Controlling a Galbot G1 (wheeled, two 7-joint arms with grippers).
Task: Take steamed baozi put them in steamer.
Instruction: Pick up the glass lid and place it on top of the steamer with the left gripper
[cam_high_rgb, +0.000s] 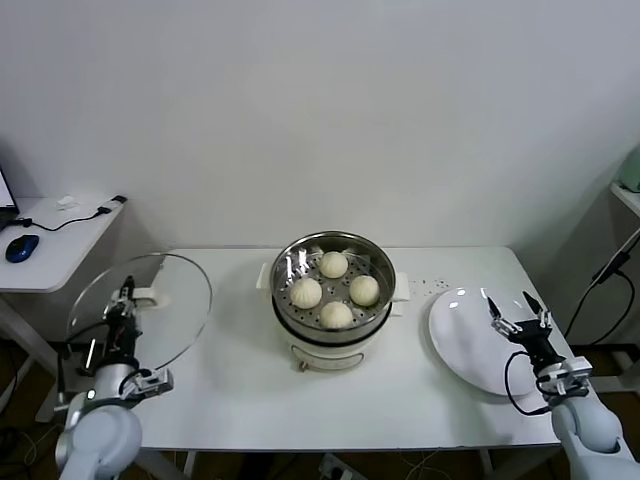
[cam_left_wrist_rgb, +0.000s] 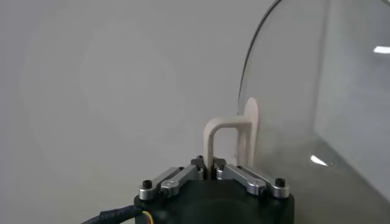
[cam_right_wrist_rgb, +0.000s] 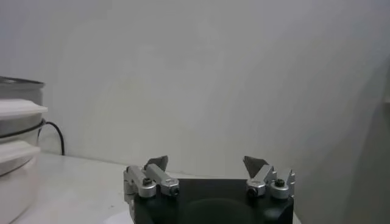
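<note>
Holding the lid (cam_high_rgb: 140, 300) handle clamped in our left tool (cam_high_rgb: 122, 297), right tool (cam_high_rgb: 518, 315) apart over the plate (cam_high_rgb: 462, 345); four baozi (cam_high_rgb: 335, 265) sit in the steamer (cam_high_rgb: 375, 308), so next we cover it

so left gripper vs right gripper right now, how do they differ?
The left gripper is shut on the handle of the glass lid; the right gripper is open and holds nothing. The left gripper sits at the table's left edge, lid held roughly level; the right gripper hovers over the white plate at the table's right end. Both sit clear of the steamer, where four baozi already lie.
</note>
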